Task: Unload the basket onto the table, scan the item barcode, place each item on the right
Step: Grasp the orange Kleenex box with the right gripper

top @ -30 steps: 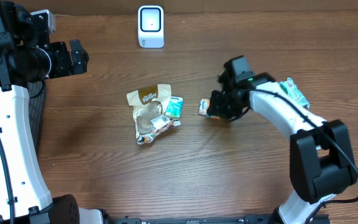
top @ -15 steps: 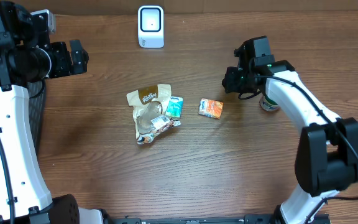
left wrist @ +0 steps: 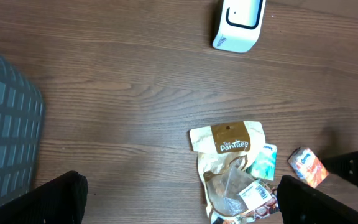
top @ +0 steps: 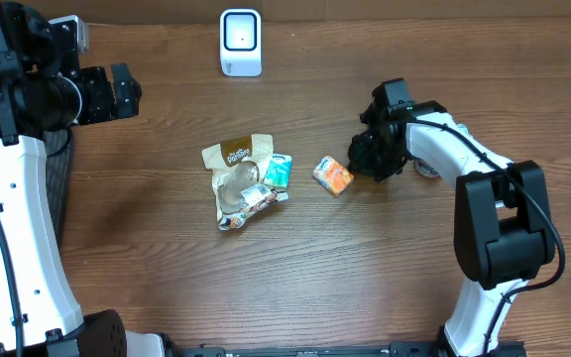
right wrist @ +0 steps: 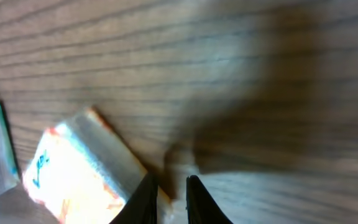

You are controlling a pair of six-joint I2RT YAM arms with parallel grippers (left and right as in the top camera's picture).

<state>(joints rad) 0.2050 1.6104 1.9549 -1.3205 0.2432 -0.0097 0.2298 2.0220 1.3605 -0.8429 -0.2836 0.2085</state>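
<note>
Orange packet [top: 333, 176] lies on the surface [top: 167, 288] just at nine o'clock of the right tool [right wrist: 170, 198], nearly closed and empty, which should open, straddle it and face its barcode to the scanner [top: 240, 42]; left tool [top: 125, 91] gapes empty.

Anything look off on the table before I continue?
The orange packet lies askew, apart from the pile, right beside the right gripper. The jaws look shut next to it, not on it. The pile itself is a crumpled, overlapping heap.
</note>
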